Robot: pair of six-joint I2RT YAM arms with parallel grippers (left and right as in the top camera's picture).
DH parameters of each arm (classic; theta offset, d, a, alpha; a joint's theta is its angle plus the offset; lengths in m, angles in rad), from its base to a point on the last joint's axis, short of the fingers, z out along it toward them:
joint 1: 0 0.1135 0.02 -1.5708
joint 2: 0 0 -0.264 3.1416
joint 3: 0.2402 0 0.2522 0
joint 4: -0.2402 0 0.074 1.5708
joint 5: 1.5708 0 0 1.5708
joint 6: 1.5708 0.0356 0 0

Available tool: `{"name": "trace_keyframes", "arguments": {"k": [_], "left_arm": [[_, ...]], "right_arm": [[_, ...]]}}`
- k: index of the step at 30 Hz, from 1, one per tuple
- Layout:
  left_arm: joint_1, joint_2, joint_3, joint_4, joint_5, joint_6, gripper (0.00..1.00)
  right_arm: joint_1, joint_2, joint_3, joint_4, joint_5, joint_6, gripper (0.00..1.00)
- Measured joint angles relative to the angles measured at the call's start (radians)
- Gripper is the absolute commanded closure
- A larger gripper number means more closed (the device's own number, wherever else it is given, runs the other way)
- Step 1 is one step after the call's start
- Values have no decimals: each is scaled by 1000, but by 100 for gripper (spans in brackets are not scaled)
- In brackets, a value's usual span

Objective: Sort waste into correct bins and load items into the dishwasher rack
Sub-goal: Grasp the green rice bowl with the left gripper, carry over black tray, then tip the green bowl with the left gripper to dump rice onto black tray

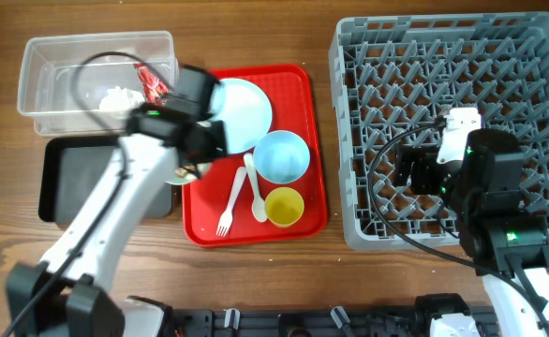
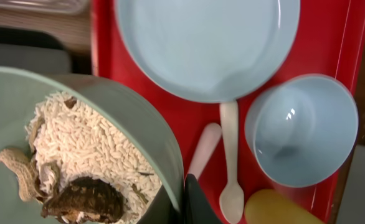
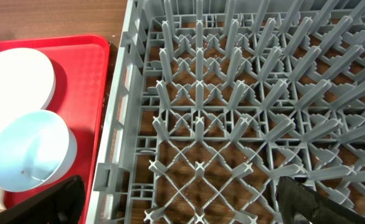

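First, from overhead, we see a brown wood-grain table (image 1: 256, 281); at its far left the clear tub (image 1: 96, 39) holds the red wrapper (image 1: 151, 82), its print too small to read, and the white tissue (image 1: 117, 96); the black tray (image 1: 59, 183) lies just beside the tub, on the robot's side. The red tray (image 1: 298, 103) carries the plate (image 1: 244, 108), light blue bowl (image 1: 281, 156), yellow cup (image 1: 284, 207), fork (image 1: 229, 204) and spoon (image 1: 255, 192); the grey rack (image 1: 527, 56) fills the right.

Next, from the left wrist, the left gripper (image 2: 185, 200) seems clamped on the wall of the pale green bowl (image 2: 117, 106), with one finger on each side of it; rice (image 2: 89, 146) and brown scraps (image 2: 83, 200) lie inside.

Last, from the right wrist, the right gripper (image 3: 182, 208) hangs over the rack, fingers wide apart, holding nothing; wood shows through the grid.
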Motion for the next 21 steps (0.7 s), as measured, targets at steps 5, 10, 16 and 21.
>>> {"name": "trace_keyframes", "arguments": {"k": [5, 10, 16, 21], "left_arm": [[249, 3, 1, -6, 254, 120, 96], [476, 57, 1, -27, 515, 260, 96], [670, 173, 1, -95, 790, 413, 96], [792, 283, 1, -172, 1004, 529, 96]], "right_arm": [[0, 0, 0, 0, 0, 0, 0], [0, 0, 0, 0, 0, 0, 0], [0, 0, 0, 0, 0, 0, 0], [0, 0, 0, 0, 0, 0, 0]]}}
